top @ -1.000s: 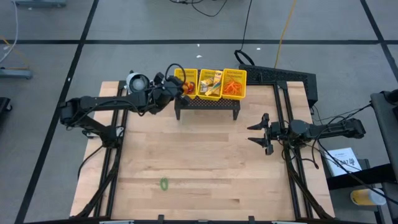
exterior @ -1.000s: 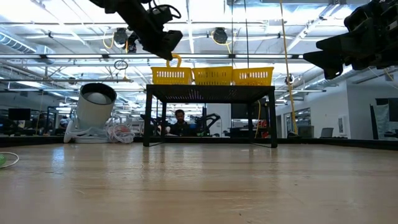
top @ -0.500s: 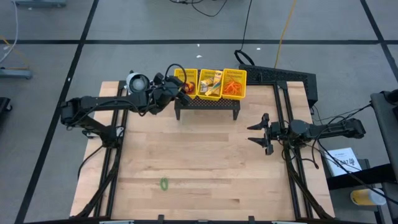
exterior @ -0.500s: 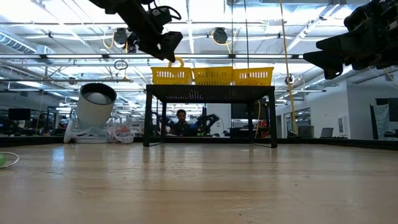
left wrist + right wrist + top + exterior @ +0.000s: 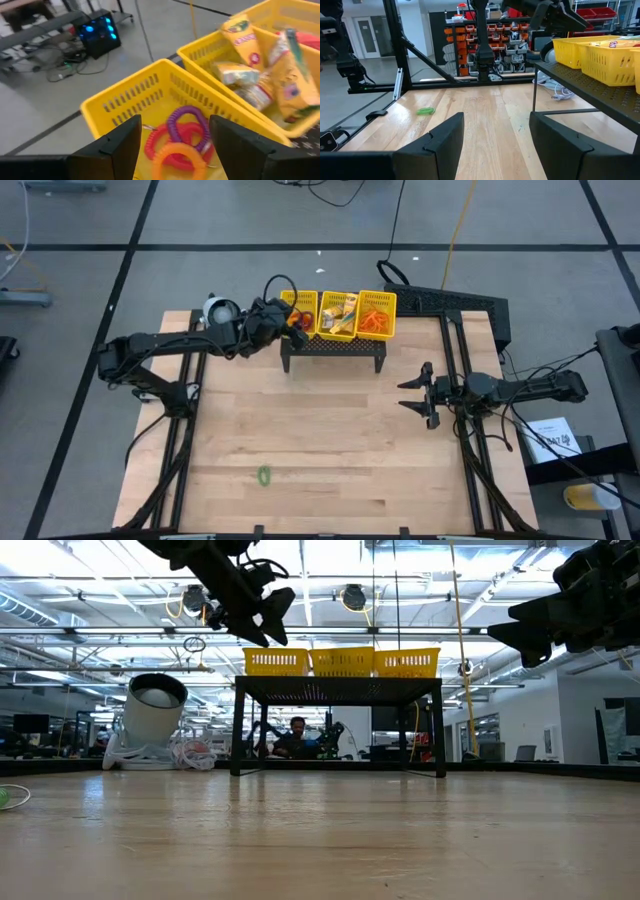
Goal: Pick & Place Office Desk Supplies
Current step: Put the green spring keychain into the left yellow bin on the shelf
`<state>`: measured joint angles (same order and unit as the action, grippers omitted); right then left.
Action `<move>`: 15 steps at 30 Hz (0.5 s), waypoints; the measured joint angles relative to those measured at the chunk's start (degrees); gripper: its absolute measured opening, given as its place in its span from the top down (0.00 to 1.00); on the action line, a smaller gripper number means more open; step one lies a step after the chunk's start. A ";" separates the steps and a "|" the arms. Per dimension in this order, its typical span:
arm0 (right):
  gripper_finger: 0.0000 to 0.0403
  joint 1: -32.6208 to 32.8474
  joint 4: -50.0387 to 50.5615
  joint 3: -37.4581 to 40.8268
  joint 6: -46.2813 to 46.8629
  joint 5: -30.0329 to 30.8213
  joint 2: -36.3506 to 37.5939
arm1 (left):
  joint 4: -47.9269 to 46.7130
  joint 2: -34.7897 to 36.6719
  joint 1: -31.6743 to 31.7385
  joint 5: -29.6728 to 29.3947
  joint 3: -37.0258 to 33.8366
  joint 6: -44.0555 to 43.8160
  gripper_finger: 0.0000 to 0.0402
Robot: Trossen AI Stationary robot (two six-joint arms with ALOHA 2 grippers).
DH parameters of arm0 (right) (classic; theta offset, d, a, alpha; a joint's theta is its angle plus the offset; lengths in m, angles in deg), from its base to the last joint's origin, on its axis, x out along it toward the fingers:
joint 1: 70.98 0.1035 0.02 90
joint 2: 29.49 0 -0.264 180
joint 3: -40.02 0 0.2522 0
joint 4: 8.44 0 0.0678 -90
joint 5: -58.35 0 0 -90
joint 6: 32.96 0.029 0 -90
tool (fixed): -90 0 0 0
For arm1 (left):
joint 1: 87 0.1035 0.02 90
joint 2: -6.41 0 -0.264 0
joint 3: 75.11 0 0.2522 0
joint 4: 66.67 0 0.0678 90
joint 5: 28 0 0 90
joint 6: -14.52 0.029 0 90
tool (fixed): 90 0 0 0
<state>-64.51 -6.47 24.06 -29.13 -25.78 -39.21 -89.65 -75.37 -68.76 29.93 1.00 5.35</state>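
Now, left gripper (image 5: 172, 145): spread wide, empty, above rings (image 5: 176, 141) in basket (image 5: 338, 314).
Right gripper (image 5: 412, 393): held wide, well apart from basket.
Green ring (image 5: 264, 475): left farthest from basket.

Floor (image 5: 250, 220): grey, smooth, crossed by dark tape lines; cables (image 5: 330, 190) are seen trailing across it at far side, incl. one yellow cord (image 5: 462, 210). Wooden table top (image 5: 330, 440), light planks, is framed by black rails. Black perforated stand (image 5: 335, 350) is placed at table's far edge.

Low view: ceiling w/ exposed white trusses and ducts (image 5: 90, 600); bright overhead lighting (image 5: 330, 560) noted. Desks w/ monitors (image 5: 30, 725) are seen at far left. A seated person (image 5: 296, 737) is visible behind stand, betw. its legs.

Right wrist view: shelving w/ orange and red bins (image 5: 507, 32) is seen at back; door (image 5: 367, 37) in pale wall. Left wrist view: blue-lit PC case (image 5: 97, 32) on floor, cables beside.
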 joint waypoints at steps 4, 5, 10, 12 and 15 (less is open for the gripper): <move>0.47 0.01 0.00 -0.02 0.00 0.02 -0.02 | 0.02 0.00 -1.00 2.48 0.00 0.27 0.39; 0.47 0.01 0.00 -0.02 0.00 0.02 0.00 | 0.00 0.11 -1.54 2.85 0.00 0.46 0.39; 0.47 0.00 -0.01 -0.02 0.00 0.02 0.00 | -1.91 1.92 -5.00 6.43 -0.02 1.79 0.39; 0.47 0.02 0.00 0.00 0.00 0.02 0.00 | -3.54 2.37 -6.83 8.55 -0.02 1.88 0.39; 0.47 0.02 0.00 -0.02 0.00 0.02 0.00 | -5.08 2.37 -9.74 12.06 -0.02 1.95 0.39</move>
<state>-64.50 -6.47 24.04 -29.13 -25.76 -39.21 -94.73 -73.00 -78.50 41.99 0.98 7.30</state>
